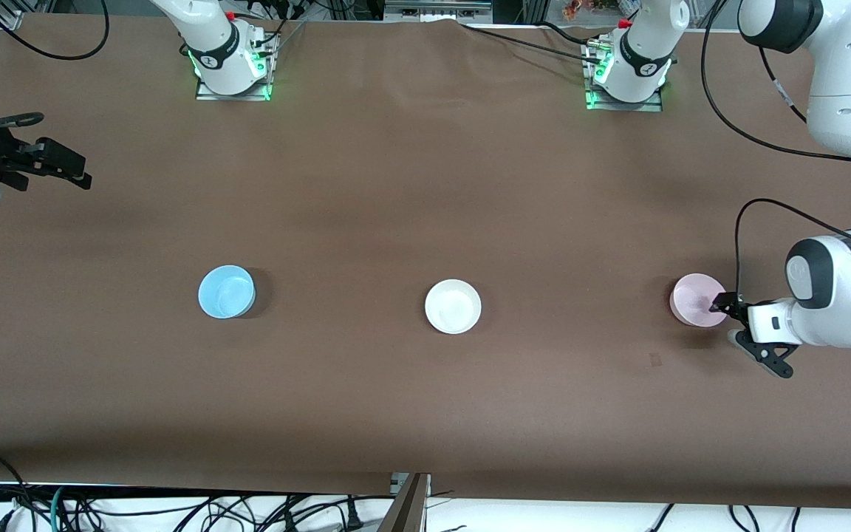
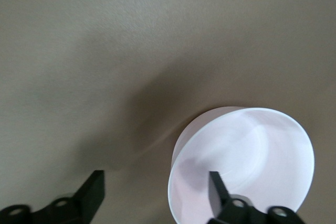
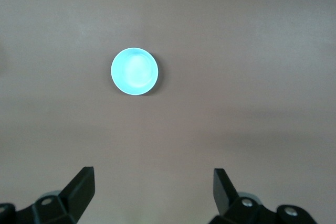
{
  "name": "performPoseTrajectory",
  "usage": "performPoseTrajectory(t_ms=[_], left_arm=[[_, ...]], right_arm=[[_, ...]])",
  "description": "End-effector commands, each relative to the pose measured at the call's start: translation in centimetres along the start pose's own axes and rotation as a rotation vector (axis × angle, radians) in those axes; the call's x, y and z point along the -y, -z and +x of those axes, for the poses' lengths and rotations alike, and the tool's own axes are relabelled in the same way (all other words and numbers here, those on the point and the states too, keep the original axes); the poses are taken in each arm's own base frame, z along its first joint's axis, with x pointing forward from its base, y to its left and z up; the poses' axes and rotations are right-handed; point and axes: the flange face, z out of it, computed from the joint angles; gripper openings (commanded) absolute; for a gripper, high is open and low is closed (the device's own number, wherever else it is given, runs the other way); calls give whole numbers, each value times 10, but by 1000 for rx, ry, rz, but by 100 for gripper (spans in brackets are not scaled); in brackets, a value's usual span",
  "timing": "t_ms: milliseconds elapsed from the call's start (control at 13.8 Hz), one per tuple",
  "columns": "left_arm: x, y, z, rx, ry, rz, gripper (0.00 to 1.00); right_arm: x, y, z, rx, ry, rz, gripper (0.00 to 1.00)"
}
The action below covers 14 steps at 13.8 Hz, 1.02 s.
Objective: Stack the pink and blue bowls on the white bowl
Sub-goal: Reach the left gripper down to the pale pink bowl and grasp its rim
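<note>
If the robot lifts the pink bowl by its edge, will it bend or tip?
The pink bowl looks like thin, stiff plastic, so it probably won't bend. It seems light. The left gripper has one finger inside its rim, so held by one edge it may tilt.

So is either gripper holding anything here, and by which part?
Nothing held. Left gripper open astride the pink bowl rim; right gripper open, waiting.
</note>
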Motion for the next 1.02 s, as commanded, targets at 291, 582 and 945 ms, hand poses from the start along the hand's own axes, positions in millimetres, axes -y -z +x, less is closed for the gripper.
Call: performPoseTrajectory(t_ms=[291, 582, 945], left_arm=[[-9, -9, 2, 26, -32, -37, 0], [-27, 8, 13, 45, -54, -59, 0], [-156, 71, 105, 84, -239, -69, 0]], right_arm=[[5, 1, 3, 1, 1, 17, 100], [1, -21, 15, 39, -18, 63, 100], [2, -21, 15, 40, 1, 28, 100]])
